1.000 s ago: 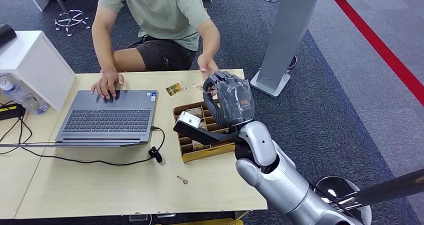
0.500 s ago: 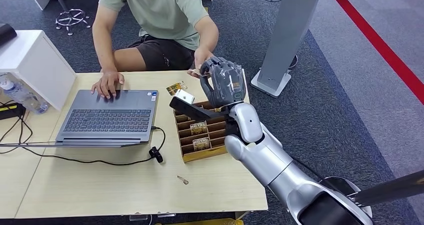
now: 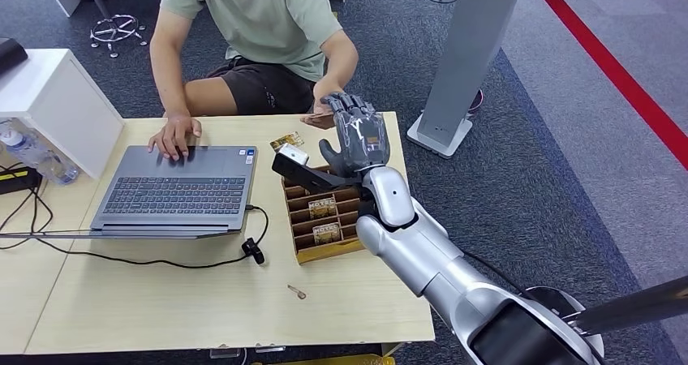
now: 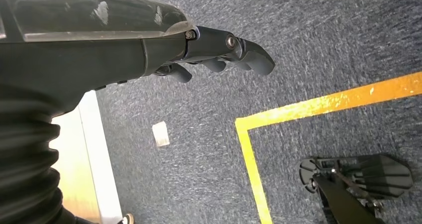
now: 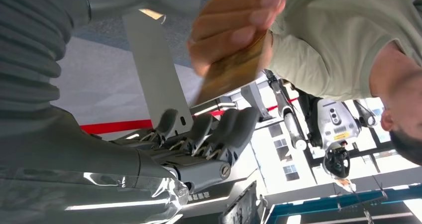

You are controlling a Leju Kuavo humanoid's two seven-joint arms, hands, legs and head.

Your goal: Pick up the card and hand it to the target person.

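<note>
A brownish card (image 5: 231,72) sits in the seated person's hand (image 5: 234,20), which grips it from above. My right hand (image 3: 357,134) is raised over the table's far edge, just below that hand, its fingers (image 5: 209,129) stretched out under the card and its thumb spread apart. In the head view the card (image 3: 318,122) shows as a dark sliver between the person's hand (image 3: 328,96) and my fingertips. I cannot tell whether my fingers still touch it. My left hand (image 4: 219,55) hangs over the carpet, holding nothing, fingers loosely bent.
A wooden divided box (image 3: 324,215) with more cards stands under my right forearm. One loose card (image 3: 285,143) lies beside an open laptop (image 3: 174,188), where the person's other hand (image 3: 174,134) rests. A white box (image 3: 53,105) and a bottle (image 3: 32,158) stand far left.
My right arm has reached farther toward the person and its fingers have straightened from a curl. The person's hand has closed on the card.
</note>
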